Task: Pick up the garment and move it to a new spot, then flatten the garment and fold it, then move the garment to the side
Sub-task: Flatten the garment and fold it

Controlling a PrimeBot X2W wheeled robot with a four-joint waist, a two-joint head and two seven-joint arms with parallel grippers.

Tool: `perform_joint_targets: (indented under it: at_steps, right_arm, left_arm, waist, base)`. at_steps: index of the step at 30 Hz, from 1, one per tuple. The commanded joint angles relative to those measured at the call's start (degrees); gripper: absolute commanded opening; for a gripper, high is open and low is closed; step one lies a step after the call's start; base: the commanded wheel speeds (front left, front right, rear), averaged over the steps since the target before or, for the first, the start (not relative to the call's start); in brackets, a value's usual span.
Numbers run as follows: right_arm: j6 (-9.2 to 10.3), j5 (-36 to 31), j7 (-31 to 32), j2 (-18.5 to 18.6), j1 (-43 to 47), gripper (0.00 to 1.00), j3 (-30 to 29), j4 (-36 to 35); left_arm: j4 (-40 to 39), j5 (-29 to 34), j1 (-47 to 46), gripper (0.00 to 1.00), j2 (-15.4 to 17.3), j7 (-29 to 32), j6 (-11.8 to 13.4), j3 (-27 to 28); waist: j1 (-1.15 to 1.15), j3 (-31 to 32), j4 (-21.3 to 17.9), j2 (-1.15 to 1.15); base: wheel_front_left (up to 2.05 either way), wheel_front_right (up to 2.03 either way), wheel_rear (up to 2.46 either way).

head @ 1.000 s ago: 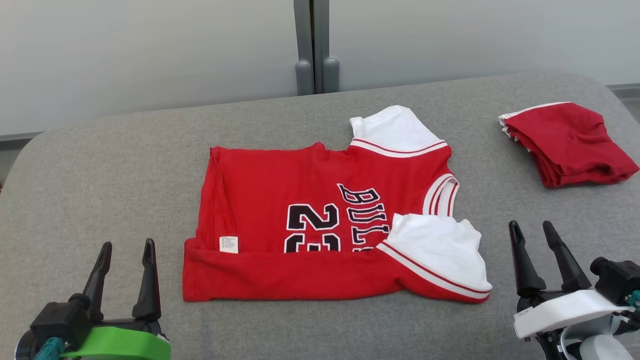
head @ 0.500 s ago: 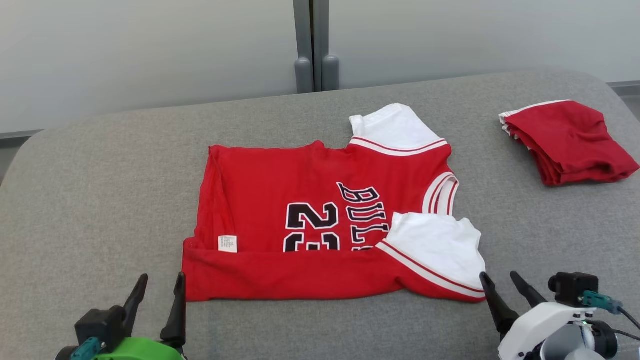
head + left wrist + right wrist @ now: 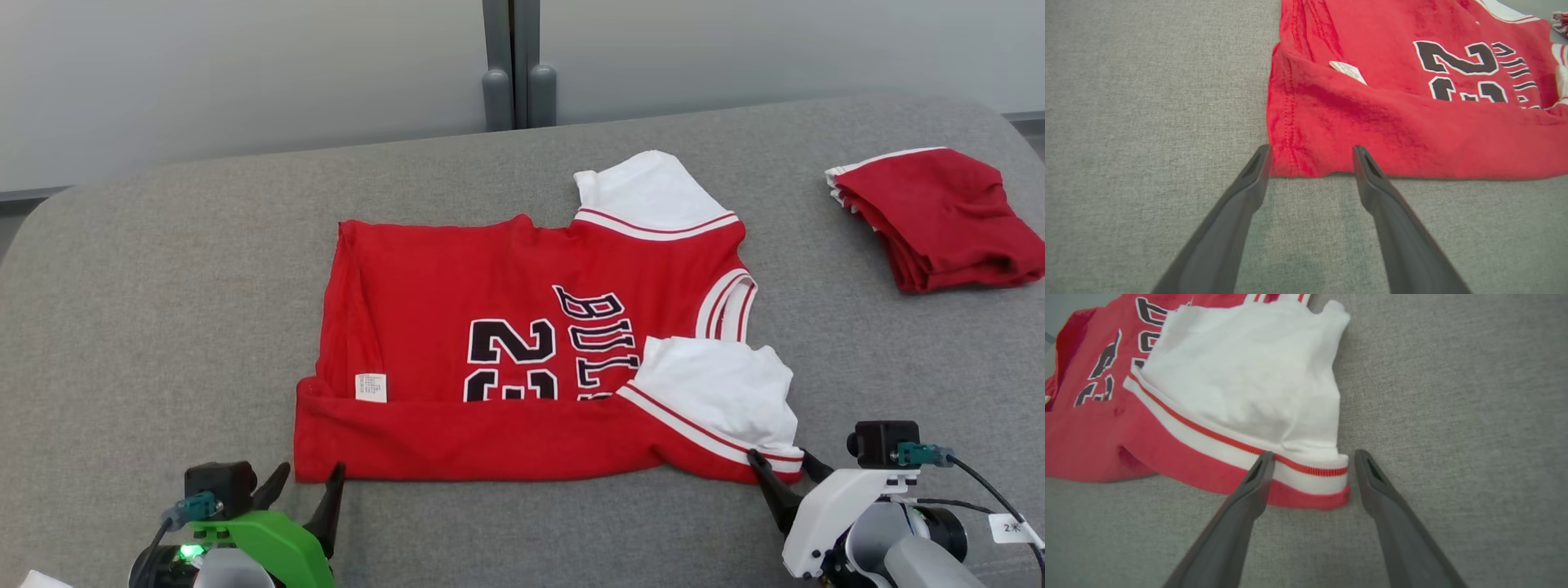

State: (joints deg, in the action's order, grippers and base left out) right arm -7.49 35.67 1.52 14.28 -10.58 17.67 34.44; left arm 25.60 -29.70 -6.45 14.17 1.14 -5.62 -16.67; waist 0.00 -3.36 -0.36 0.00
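Red jersey point(image 3: 424, 327) lies part-folded mid-bench point(image 3: 163, 327), with two end effectors at its near edge.
The left end effector point(image 3: 1311, 148), fingers apart, flanks the jersey's near left corner. The right end effector point(image 3: 1310, 451), fingers apart, flanks the sleeve cuff point(image 3: 1310, 473) at the near right. A second garment, a folded red one point(image 3: 947, 220), lies well apart by the far right edge. Bare bench rings the jersey, widest on the left.
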Motion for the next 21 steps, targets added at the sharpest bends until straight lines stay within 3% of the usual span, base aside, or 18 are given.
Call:
perform_joint_targets:
  at_steps: [1,10,11,12,13,14,16,21]
  right_arm:
    - [0.01,0.5,0.6,-0.1,-0.9,1.00,0.8,1.0]
    - [-0.01,3.5,3.8,-0.5,-2.9,1.00,6.9,3.8]
    - [-0.01,4.0,4.0,-0.3,-3.0,0.85,7.6,4.0]
    - [-0.01,4.5,4.1,-0.1,-3.1,0.58,8.0,4.0]
    - [-0.01,5.0,4.0,0.1,-3.2,0.44,8.6,4.1]
    - [-0.01,5.3,3.9,0.4,-3.2,0.37,9.1,4.1]
    - [0.00,6.0,3.3,0.8,-3.5,0.00,10.0,4.1]
    - [0.03,7.5,0.5,2.2,-4.9,0.00,11.2,3.4]
  left_arm:
    - [1.4,0.0,-1.7,1.00,0.3,0.2,-0.3,0.0]
    - [12.5,-1.7,-6.7,1.00,-1.2,3.5,-1.0,-1.8]
    - [13.7,-2.0,-6.9,1.00,-1.6,4.1,-1.2,-2.3]
    - [14.5,-2.5,-7.1,1.00,-1.8,4.5,-1.4,-2.7]
    - [15.3,-3.1,-7.3,1.00,-2.1,5.0,-1.6,-3.3]
    - [15.8,-3.6,-7.4,0.71,-2.3,5.1,-1.7,-3.7]
    - [16.3,-4.1,-7.8,0.00,-2.2,4.4,-1.9,-4.3]
    - [17.0,-4.9,-8.7,0.00,-1.1,2.7,-1.9,-5.3]
  waist:
    - [0.00,-0.5,0.0,0.00]
    - [0.00,-1.3,-0.3,0.00]
    - [0.00,-1.2,-0.3,0.00]
    - [0.00,-1.2,-0.3,0.00]
    - [0.00,-1.2,-0.3,0.00]
    - [0.00,-1.1,-0.2,0.00]
    - [0.00,-0.9,-0.1,0.00]
    - [0.00,-0.1,0.2,0.00]
  base:
    - [0.00,0.00,0.00]
    - [0.00,0.00,0.00]
    - [0.00,0.00,0.00]
    - [0.00,0.00,0.00]
    - [0.00,0.00,0.00]
    - [0.00,0.00,0.00]
    - [0.00,0.00,0.00]
    - [0.00,0.00,0.00]
